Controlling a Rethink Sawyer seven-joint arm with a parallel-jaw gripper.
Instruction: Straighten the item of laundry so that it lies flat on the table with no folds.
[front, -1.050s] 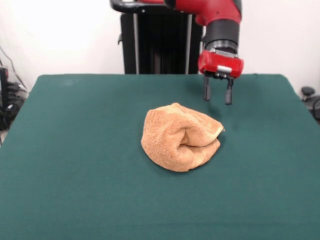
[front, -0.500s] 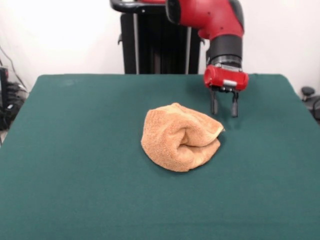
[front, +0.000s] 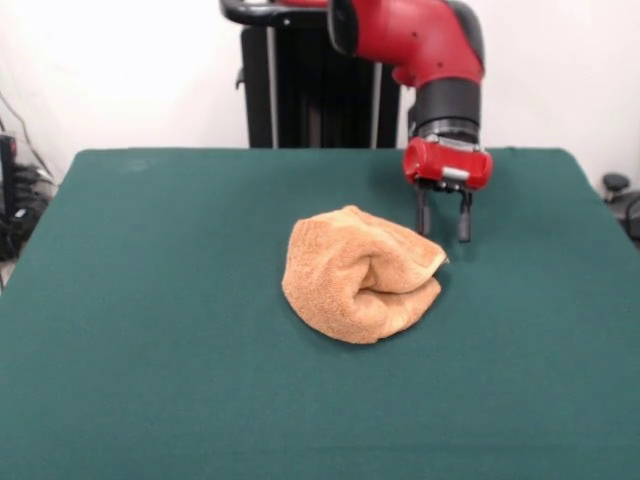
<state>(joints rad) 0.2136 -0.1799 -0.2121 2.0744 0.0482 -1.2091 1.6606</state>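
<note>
Orange-tan terry hand towel (front: 362, 288) lying bunched and folded over itself near the middle of the green felt table (front: 150, 330). Gripper (front: 443, 238) hangs just beside its upper right corner, fingers parted, holding nothing.

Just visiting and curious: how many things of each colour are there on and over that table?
Orange-tan: 1, the crumpled towel
Dark green: 1, the table
Red and black: 1, the arm with its gripper, open above the table beside the towel
Total: 3
</note>
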